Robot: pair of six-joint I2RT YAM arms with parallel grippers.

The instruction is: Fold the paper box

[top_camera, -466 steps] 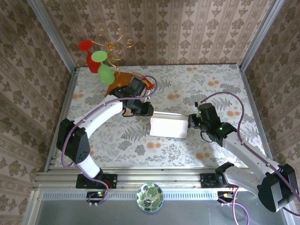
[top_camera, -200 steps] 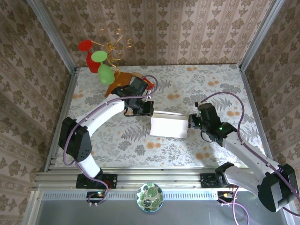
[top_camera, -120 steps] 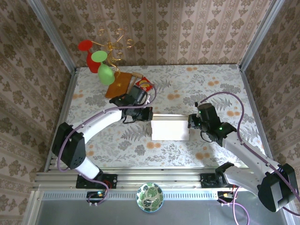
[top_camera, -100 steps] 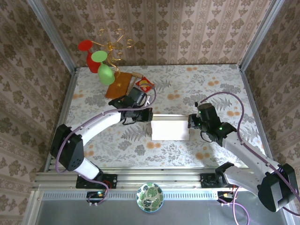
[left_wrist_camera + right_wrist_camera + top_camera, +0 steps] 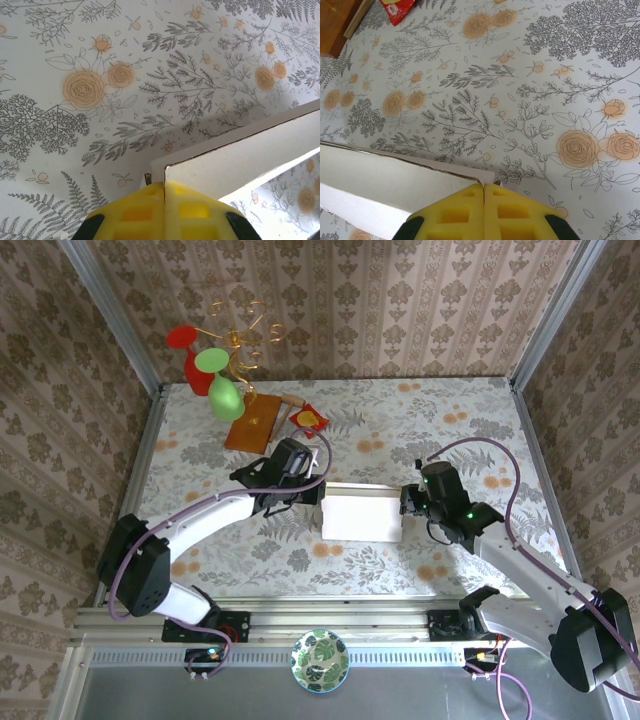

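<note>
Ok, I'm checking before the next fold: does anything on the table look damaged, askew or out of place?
Nothing stands out. The paper box looks untorn, with straight edges, and is pinched at opposite ends by the left pincer and right pincer. The wooden board and red packet sit apart at the far left.

Top view: brightly and evenly lit from above, with soft, pale shadows on the floral-printed table cover (image 5: pixel 400 420); wallpapered side walls (image 5: pixel 60 390) splayed outward toward the corners — wide-angle distortion. Left wrist view: sharp on the cover, with dimmer grey shade at the right edge above the off-white thin cardboard paper box (image 5: pixel 240 155); yellow foam pads (image 5: pixel 135 212) of the left gripper (image 5: pixel 164 186) slightly soft, close to the lens. Right wrist view: crisp print mid-frame — brown wooden board (image 5: pixel 335 25) in the far corner mildly blurred; pads (image 5: pixel 515 210) of the right gripper (image 5: pixel 484 187) likewise soft.
</note>
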